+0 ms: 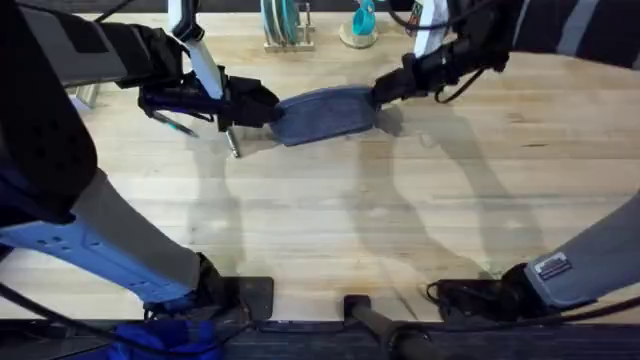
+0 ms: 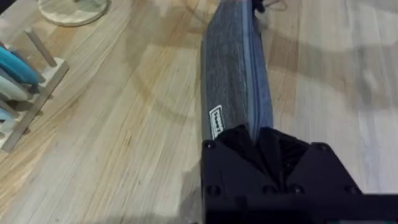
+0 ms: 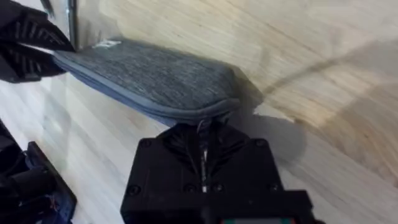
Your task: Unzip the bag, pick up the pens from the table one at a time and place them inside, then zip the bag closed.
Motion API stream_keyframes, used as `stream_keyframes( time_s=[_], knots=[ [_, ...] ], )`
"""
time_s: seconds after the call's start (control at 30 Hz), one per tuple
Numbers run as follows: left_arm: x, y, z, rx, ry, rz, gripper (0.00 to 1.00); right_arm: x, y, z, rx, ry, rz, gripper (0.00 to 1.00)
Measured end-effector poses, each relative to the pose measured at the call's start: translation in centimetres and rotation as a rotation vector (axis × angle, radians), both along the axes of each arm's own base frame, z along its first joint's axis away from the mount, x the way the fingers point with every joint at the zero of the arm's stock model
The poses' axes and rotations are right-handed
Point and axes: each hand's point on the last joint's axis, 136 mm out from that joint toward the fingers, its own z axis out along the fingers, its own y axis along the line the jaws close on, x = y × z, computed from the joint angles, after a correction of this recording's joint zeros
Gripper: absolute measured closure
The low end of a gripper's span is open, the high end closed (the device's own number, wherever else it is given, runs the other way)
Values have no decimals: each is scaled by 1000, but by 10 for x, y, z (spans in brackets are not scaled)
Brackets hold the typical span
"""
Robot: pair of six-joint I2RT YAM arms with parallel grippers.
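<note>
The bag (image 1: 322,113) is held up above the table (image 1: 330,220) between the two grippers toward the far side, a little left of centre in the overhead view, its long axis running from about 9 o'clock to 3 o'clock with the 3 o'clock end slightly farther back. It is a blue-grey fabric pouch with rounded ends. In the left wrist view the bag (image 2: 235,81) shows a zipper line along its length, closed as far as can be seen, and a small white label near the held end. In the right wrist view the bag (image 3: 149,81) hangs in the air, its rounded end right at the jaws.

The left gripper (image 1: 262,108) meets the bag at its 9 o'clock end. Its jaws are pinched together on the fabric of that end, as the left wrist view shows (image 2: 264,146). The right gripper (image 1: 382,93) meets the bag at its 3 o'clock end. Its jaws are nearly together with a small pull tab between them at the pouch's tip (image 3: 202,134), so it has hold of the zipper end of the bag.

One pen (image 1: 232,142) lies on the table just at 7 o'clock from the left gripper, close beside the bag's left end. A second thin dark pen (image 1: 172,124) lies farther out at 9 o'clock, under the left arm.

Beyond the bag at 12 o'clock, along the table's far edge, stands a wooden rack (image 1: 286,40) holding bluish plates, and beside it a round wooden base (image 1: 358,38) with a teal object.
</note>
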Motion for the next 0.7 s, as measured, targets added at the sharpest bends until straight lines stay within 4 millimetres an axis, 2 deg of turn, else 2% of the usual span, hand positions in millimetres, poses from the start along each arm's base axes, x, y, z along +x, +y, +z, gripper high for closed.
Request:
stream_keyframes(
  time_s=[0.4, 0.7],
  knots=[
    [0, -1, 0, 1, 1, -2, 959, 16, 1, 42, -6, -29, -4, 970],
    [0, -1, -1, 3, 1, -3, 959, 17, 1, 47, -9, -31, -6, 969]
  ],
)
